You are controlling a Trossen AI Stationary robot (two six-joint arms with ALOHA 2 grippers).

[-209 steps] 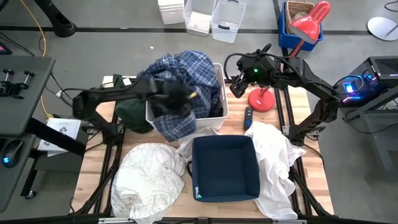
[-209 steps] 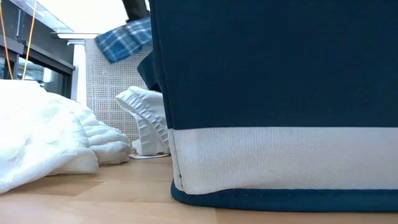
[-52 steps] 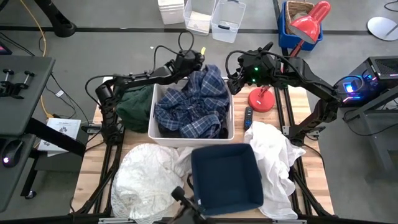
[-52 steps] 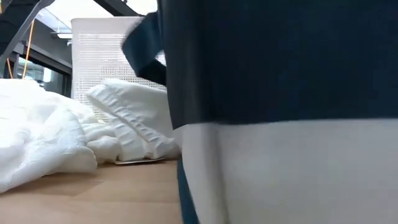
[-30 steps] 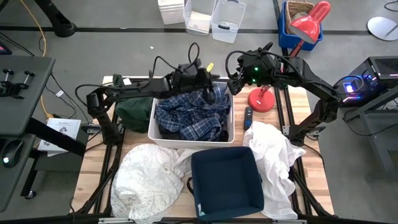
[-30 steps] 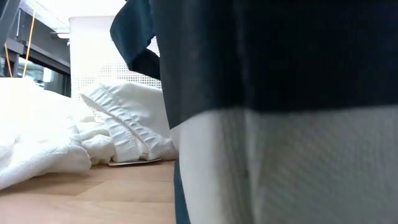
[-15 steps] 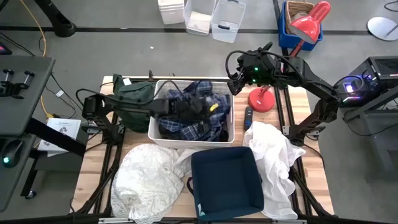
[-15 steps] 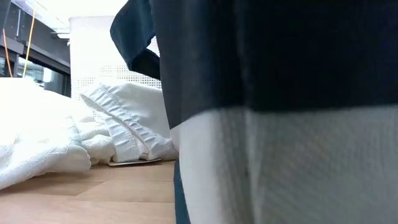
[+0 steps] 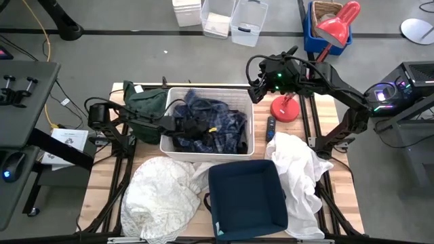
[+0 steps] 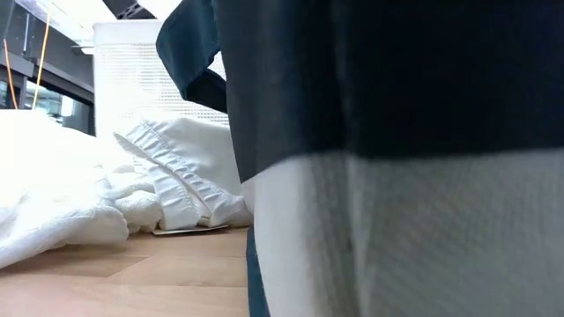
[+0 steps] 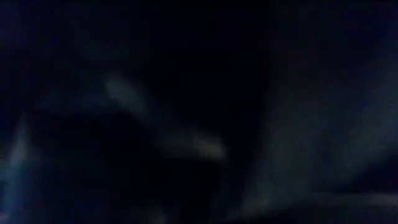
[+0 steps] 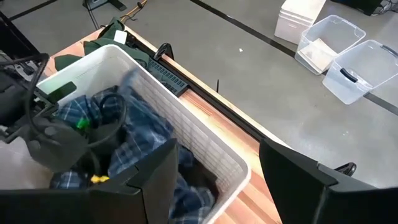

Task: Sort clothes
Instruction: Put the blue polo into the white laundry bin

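The blue-and-white plaid shirt lies bunched inside the white plastic bin; it also shows in the right wrist view. My left gripper is down in the bin among the shirt's folds, and its wrist view is dark. My right gripper hovers open and empty over the bin's far right corner. A dark green garment lies left of the bin. White garments lie at the near left and at the right. The navy fabric bin stands at the near middle.
A red stand and a small dark remote-like object sit right of the white bin. In the low view the navy bin fills most of the picture, with a white garment beside it. Clear plastic boxes stand on the floor beyond.
My left gripper has gone mostly straight down, deeper into the white bin. The plaid shirt, heaped up near the far rim before, now lies lower and flatter inside the bin.
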